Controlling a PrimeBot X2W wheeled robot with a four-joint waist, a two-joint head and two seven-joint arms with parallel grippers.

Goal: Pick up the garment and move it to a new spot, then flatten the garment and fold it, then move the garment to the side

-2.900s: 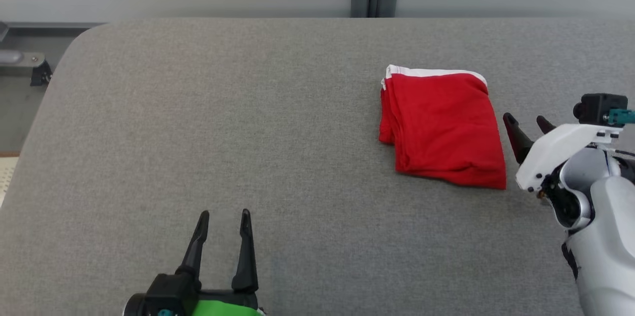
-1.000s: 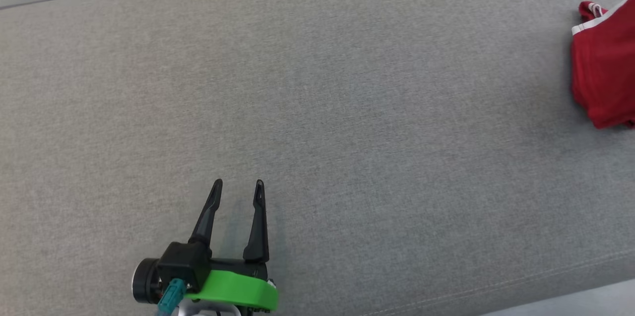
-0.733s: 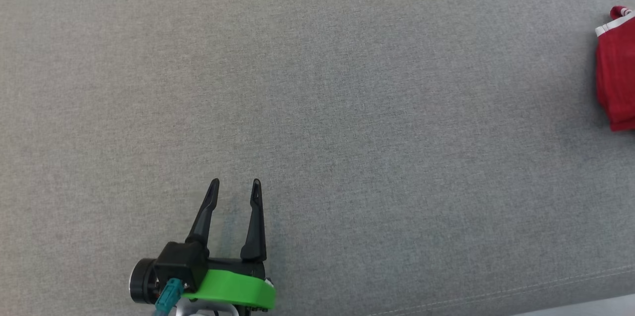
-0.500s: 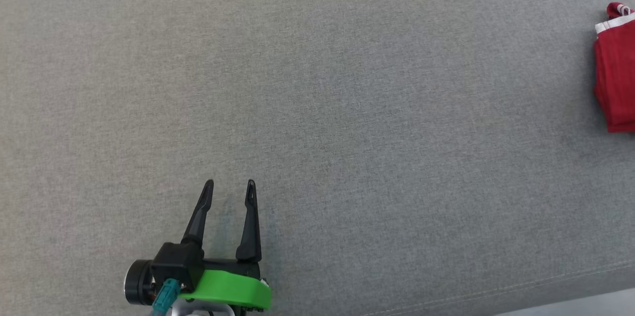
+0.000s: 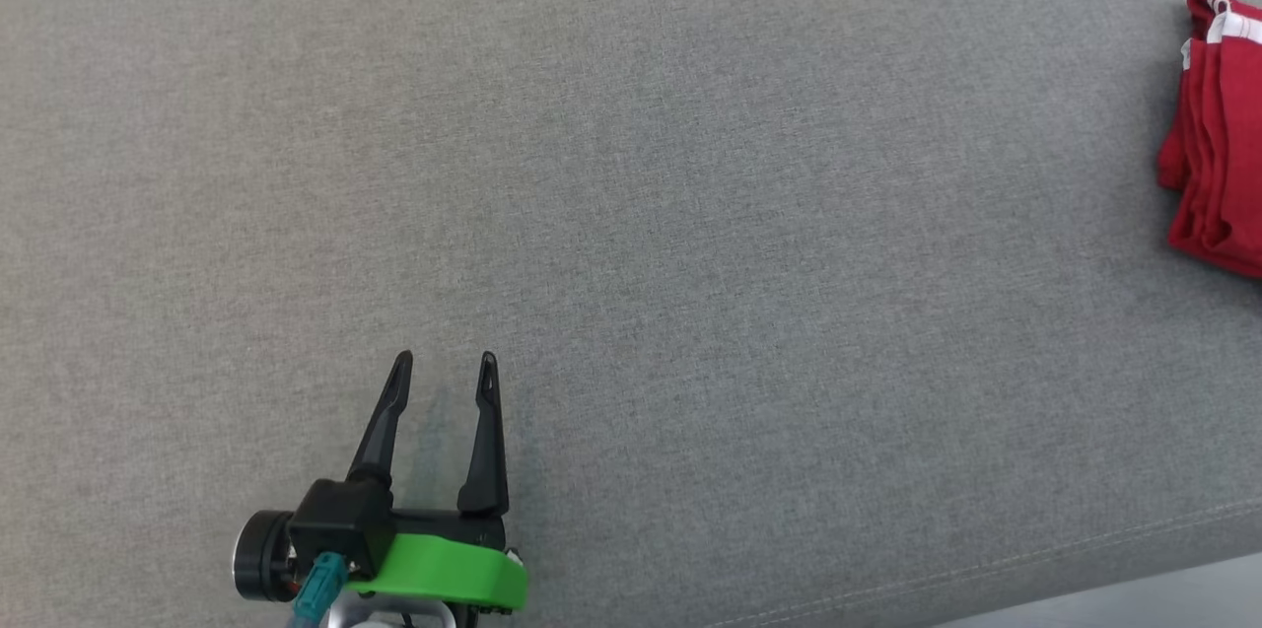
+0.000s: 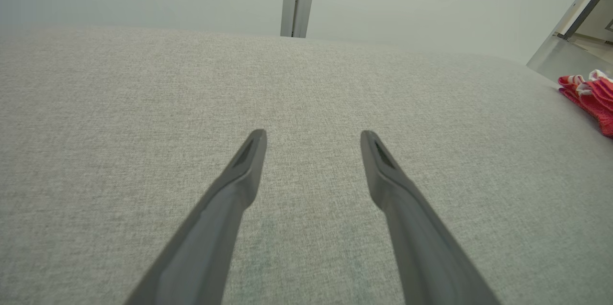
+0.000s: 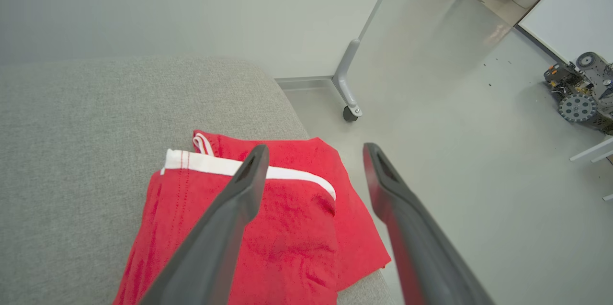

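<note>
Sitting at the table (image 7: 72,118) edge, frame right, the garment (image 7: 287,228) is risking sliding off (one snag). Left gripper (image 5: 445,359) and right gripper (image 7: 314,148) are gaping, empty.

red garment (image 7: 292,228) with white band, on flecked grey table (image 5: 690,214).

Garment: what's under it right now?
The garment lies on the grey table, by its edge. The table beneath it and anything within its folds are covered.
</note>
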